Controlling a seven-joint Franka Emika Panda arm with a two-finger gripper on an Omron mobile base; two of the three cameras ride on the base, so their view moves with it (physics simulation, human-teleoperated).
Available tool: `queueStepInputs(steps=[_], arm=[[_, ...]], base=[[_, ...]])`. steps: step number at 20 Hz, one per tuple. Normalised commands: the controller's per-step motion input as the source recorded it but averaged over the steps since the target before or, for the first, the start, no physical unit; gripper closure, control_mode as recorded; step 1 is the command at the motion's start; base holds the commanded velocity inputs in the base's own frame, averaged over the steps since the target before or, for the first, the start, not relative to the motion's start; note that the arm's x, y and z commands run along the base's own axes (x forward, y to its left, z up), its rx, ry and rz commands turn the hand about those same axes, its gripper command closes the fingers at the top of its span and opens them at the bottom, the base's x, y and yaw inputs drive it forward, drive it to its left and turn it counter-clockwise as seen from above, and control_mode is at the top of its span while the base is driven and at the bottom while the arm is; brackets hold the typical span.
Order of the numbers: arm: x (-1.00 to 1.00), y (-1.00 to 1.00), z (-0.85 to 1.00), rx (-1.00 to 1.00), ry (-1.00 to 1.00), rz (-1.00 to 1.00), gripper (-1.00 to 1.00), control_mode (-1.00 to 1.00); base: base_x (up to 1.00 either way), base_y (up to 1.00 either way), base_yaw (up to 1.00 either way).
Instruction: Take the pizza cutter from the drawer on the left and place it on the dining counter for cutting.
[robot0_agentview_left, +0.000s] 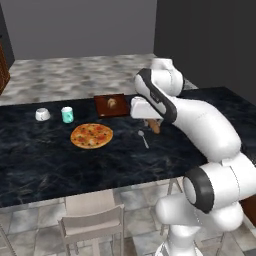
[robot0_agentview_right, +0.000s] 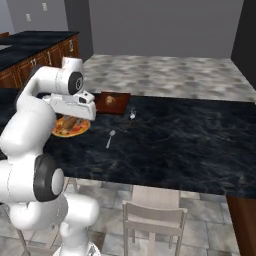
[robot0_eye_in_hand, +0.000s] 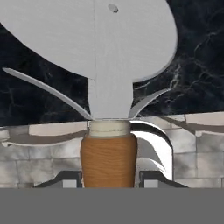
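My gripper (robot0_eye_in_hand: 108, 181) is shut on the pizza cutter (robot0_eye_in_hand: 107, 157), its brown wooden handle clamped between the two fingertips (robot0_eye_in_hand: 65, 182) and its round light-grey wheel pointing away from the hand. In the left base view the gripper (robot0_agentview_left: 151, 121) hangs just above the dining counter (robot0_agentview_left: 100, 160), right of the pizza, with the pizza cutter's handle (robot0_agentview_left: 154, 126) sticking out beneath it. From the right base view, the gripper (robot0_agentview_right: 71, 119) and the pizza cutter (robot0_agentview_right: 70, 122) sit over the far edge of the pizza, above the dining counter (robot0_agentview_right: 175, 145). The drawer is out of view.
On the black marble top lie a pizza (robot0_agentview_left: 91, 135), a thin silver spoon (robot0_agentview_left: 143, 138), a wooden board (robot0_agentview_left: 111, 105) with a small item on it, a teal cup (robot0_agentview_left: 67, 114) and a white bowl (robot0_agentview_left: 42, 114). Pale chairs (robot0_agentview_left: 92, 217) stand at the near edge.
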Motion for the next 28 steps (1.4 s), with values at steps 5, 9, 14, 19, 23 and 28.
queueStepInputs(steps=[5, 9, 14, 19, 23, 28], arm=[[0.93, 0.11, -0.04, -0.05, -0.08, 0.00, 1.00, -1.00], [0.86, 0.05, -0.15, 0.00, -0.06, 0.00, 1.00, -1.00], [0.66, 0.08, -0.24, 0.00, -0.04, 0.00, 1.00, -1.00], [0.66, 0.14, -0.29, 0.00, -0.06, 0.00, 1.00, -1.00], [0.69, 0.24, -0.46, -0.03, -0.02, 0.00, 1.00, -1.00], [0.53, 0.23, -0.55, -0.03, -0.03, 0.00, 1.00, -1.00]], base=[[0.00, 0.00, 0.00], [0.00, 0.00, 0.00], [0.00, 0.00, 0.00], [0.00, 0.00, 0.00], [0.00, 0.00, 0.00], [0.00, 0.00, 0.00]])
